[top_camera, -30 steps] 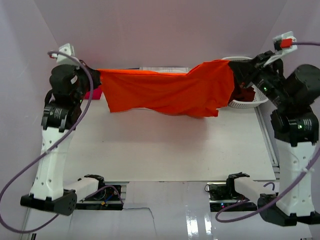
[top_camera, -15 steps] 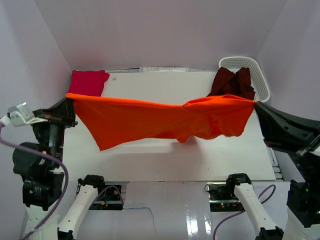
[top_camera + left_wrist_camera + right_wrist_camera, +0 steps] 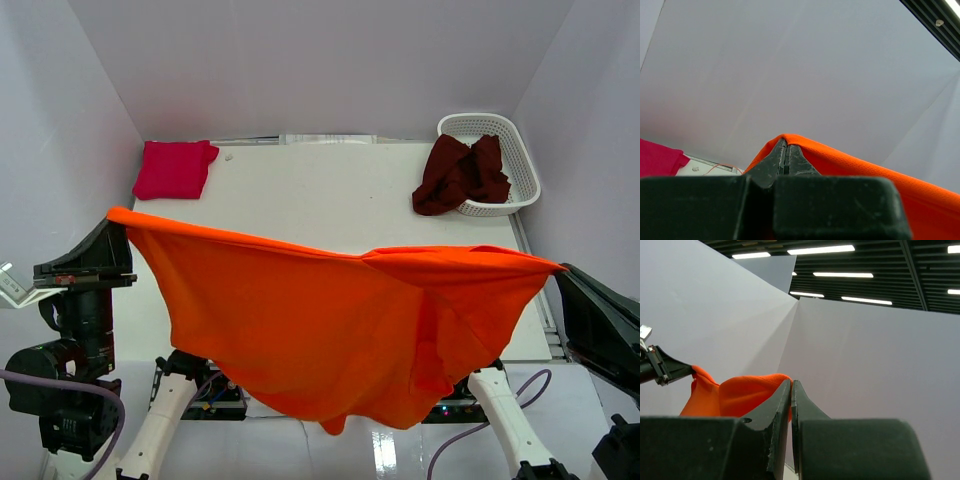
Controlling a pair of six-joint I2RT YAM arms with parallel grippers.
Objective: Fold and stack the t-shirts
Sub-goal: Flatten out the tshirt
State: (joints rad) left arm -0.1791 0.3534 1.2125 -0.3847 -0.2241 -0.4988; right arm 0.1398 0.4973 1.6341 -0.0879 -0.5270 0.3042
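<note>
The bright orange t-shirt [image 3: 330,330] hangs spread in the air between both grippers, high over the near half of the table. My left gripper [image 3: 115,218] is shut on its left corner; the wrist view shows orange cloth [image 3: 850,165] draped over the closed fingertips [image 3: 784,145]. My right gripper [image 3: 556,268] is shut on its right corner, with orange cloth [image 3: 740,392] beside the closed fingertips [image 3: 791,385]. The magenta-pink t-shirt [image 3: 175,168] lies folded at the far left of the table. The dark maroon t-shirt [image 3: 460,175] is bunched half in the basket.
A white lattice basket [image 3: 510,150] stands at the far right corner. The white table [image 3: 320,190] is walled by pale panels at the back and sides. The hanging orange shirt hides the middle of the table's near edge.
Both grippers have pulled the orange t-shirt from the far side of the table toward the near side and upward. It now hangs wider and closer to the camera.
</note>
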